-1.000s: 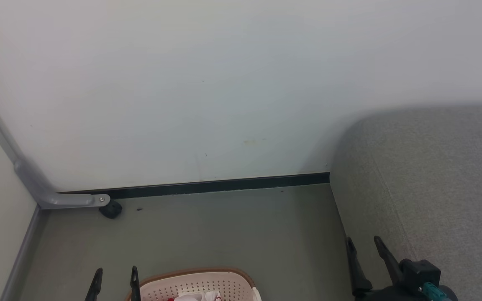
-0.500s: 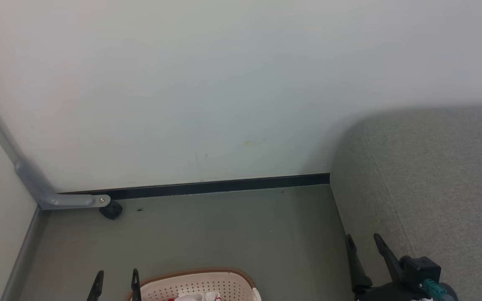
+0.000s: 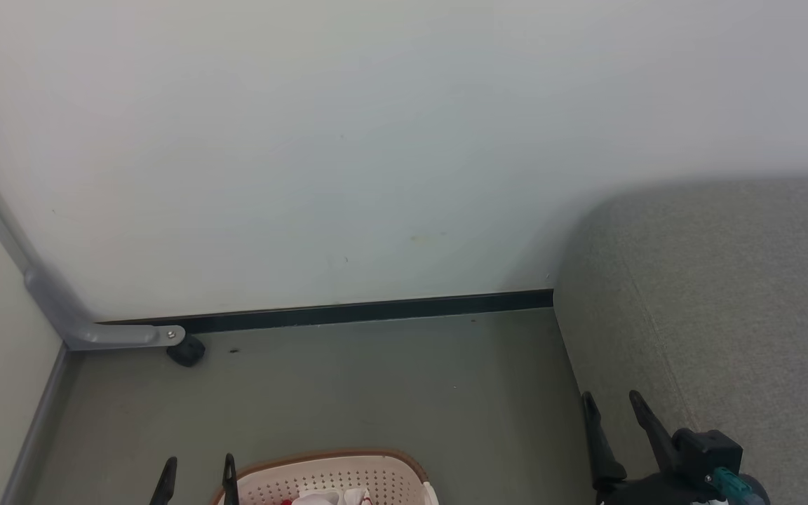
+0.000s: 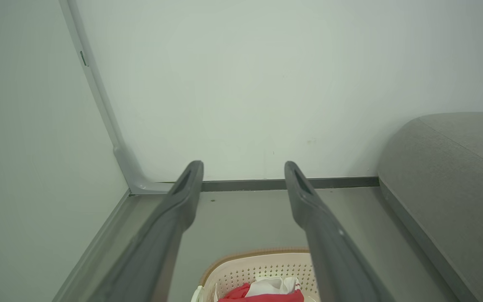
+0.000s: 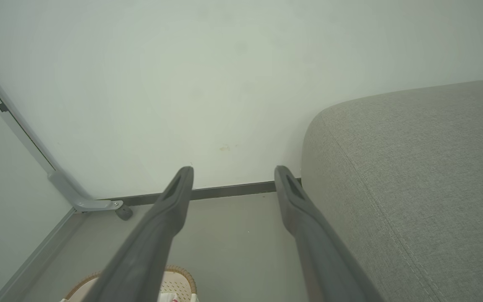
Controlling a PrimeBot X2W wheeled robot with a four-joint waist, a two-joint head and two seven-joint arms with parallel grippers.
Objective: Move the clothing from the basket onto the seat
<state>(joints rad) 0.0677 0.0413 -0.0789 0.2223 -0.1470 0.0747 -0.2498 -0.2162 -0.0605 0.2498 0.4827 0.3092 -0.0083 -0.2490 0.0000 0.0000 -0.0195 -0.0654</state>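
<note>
Showing a plain white wall (image 3: 376, 140) across the top of the head view. Big grey-green fabric sofa seat (image 3: 726, 294) fills the right side, dull green floor (image 3: 376, 393) at centre. Cream perforated plastic basket (image 3: 334, 475) with a brown rim sits at bottom centre, and the red-and-white clothing (image 3: 327, 499) is inside it. Left gripper (image 3: 198, 466) at the basket's left edge, jaws spread, empty. Right gripper (image 3: 612, 403) at lower right by the seat's edge, jaws spread, empty.

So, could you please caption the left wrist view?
Open left pincer framing the basket of red clothing, seat at right.
</note>
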